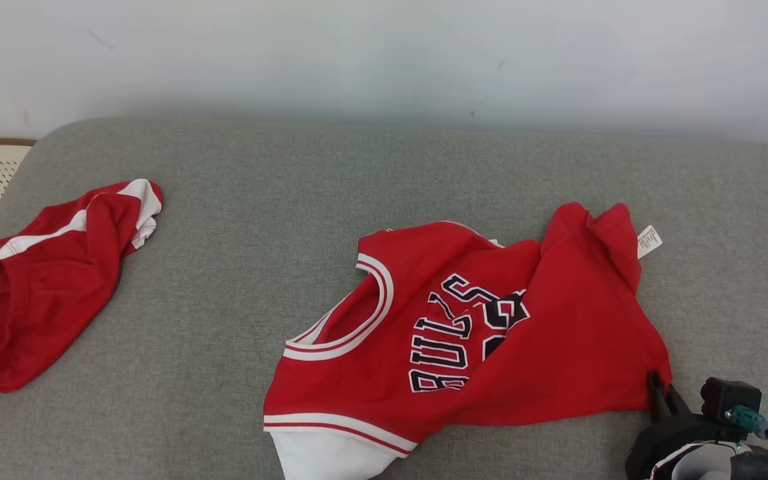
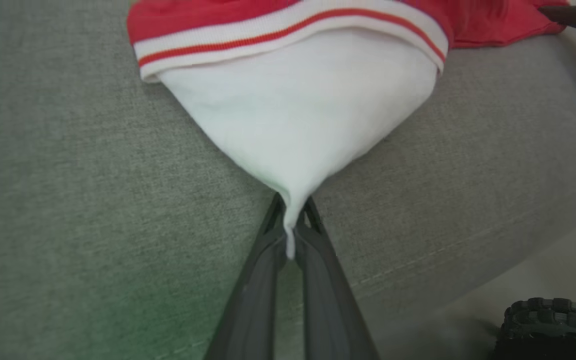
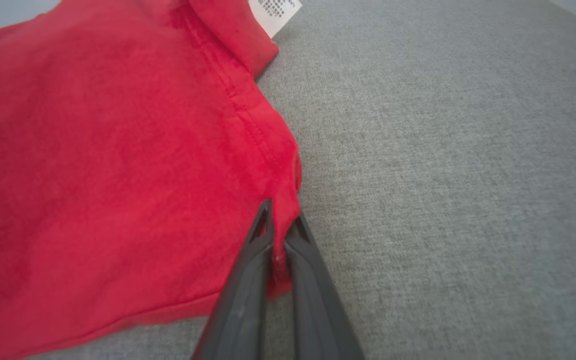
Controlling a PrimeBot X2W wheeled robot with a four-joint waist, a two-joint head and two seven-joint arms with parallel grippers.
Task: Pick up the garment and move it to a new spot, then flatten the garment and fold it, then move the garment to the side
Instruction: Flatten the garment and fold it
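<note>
Red garment (image 1: 491,320), white end in left claw (image 2: 293,220), corner in right claw (image 3: 280,227)

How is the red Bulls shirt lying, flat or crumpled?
Crumpled. Part of the red shirt lies folded over its lettering, and its white part bunches into the shut left gripper.

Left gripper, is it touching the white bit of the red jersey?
Touching. The left wrist view shows the left gripper shut on the jersey, with the tip of the white cloth pinched inside it.
</note>
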